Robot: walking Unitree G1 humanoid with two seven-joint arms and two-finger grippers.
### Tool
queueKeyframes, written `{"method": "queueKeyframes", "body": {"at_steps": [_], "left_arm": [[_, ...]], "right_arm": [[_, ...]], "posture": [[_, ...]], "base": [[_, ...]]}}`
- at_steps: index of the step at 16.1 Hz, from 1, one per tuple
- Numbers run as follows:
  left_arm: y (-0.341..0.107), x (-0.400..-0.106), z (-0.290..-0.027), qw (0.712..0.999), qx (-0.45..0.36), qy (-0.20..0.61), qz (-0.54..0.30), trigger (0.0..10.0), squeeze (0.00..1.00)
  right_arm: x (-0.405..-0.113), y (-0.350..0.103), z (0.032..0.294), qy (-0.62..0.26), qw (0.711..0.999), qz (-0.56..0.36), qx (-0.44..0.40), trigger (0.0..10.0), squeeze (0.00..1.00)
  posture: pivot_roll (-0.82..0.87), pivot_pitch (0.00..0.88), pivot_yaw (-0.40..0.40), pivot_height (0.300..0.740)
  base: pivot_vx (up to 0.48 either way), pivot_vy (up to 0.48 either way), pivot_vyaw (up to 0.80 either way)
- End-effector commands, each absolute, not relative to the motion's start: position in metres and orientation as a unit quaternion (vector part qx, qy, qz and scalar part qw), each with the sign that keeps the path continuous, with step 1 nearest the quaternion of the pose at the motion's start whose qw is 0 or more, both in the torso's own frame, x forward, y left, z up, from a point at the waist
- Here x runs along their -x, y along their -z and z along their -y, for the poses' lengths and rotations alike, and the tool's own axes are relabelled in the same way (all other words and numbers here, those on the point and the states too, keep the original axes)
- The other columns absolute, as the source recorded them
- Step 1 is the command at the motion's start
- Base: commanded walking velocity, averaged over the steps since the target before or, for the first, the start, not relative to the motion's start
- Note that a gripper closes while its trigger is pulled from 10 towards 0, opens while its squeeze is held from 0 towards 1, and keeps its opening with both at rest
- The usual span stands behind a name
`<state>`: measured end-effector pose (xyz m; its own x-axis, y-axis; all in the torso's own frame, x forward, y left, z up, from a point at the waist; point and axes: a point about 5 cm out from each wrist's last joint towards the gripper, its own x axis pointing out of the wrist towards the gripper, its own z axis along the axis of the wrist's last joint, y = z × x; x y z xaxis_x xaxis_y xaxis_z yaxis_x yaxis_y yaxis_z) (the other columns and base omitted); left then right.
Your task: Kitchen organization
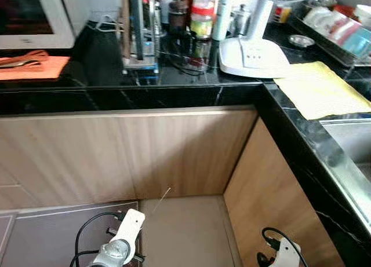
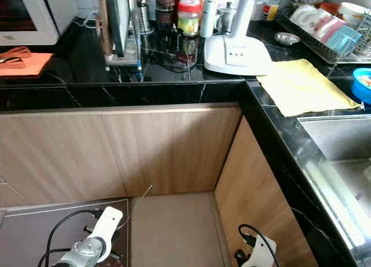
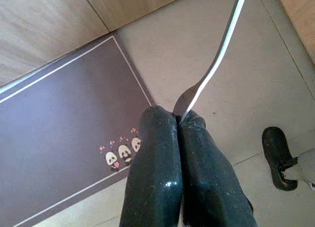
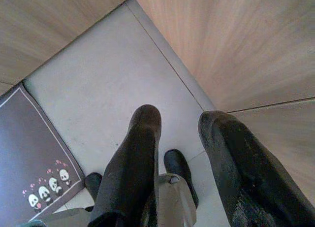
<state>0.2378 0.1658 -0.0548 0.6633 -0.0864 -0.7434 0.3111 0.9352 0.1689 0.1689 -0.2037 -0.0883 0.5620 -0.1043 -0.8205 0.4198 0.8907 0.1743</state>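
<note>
Left pincer (image 3: 179, 119) hangs low over the floor (image 3: 206, 49), beside the dark panda mat (image 3: 64, 138), fingers pressed together on the end of a thin metal utensil (image 3: 216, 64); the clamped end is hidden, so fork or spoon cannot be told. Right pincer (image 4: 179, 121) hangs idle near the wooden cabinet (image 4: 236, 45), fingers spread, holding nothing. Black corner desk (image 1: 98, 64) carries a microwave (image 1: 32, 18), jars (image 1: 200, 21), a white fan base (image 1: 252, 55) and a yellow cloth (image 1: 319, 87).

A fan (image 1: 252, 55) stands on the counter (image 1: 104, 70), a cloth (image 1: 319, 87) right of it.
</note>
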Motion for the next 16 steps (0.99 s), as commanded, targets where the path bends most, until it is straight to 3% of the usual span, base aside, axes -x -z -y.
{"method": "queueKeyframes", "body": {"at_steps": [1,7,16], "left_arm": [[0.0553,-0.2371,-0.1657,0.899,-0.147,0.115,-0.396,10.0,0.00],[0.0552,-0.2374,-0.1649,0.899,-0.142,0.113,-0.398,10.0,0.00],[0.0536,-0.2401,-0.1636,0.894,-0.167,0.130,-0.395,10.0,0.00]], "right_arm": [[-0.1681,0.0882,0.2062,0.150,0.865,-0.446,-0.173,10.0,0.00],[-0.1689,0.0878,0.2070,0.146,0.865,-0.448,-0.170,10.0,0.00],[-0.1709,0.0868,0.2082,0.140,0.867,-0.449,-0.165,10.0,0.00]], "posture": [[0.06,0.000,-0.076,0.719],[0.06,0.000,-0.080,0.719],[0.06,0.000,-0.085,0.719]], "base": [[0.000,0.000,-0.56],[0.000,0.000,-0.56],[0.000,0.175,-0.56]]}}
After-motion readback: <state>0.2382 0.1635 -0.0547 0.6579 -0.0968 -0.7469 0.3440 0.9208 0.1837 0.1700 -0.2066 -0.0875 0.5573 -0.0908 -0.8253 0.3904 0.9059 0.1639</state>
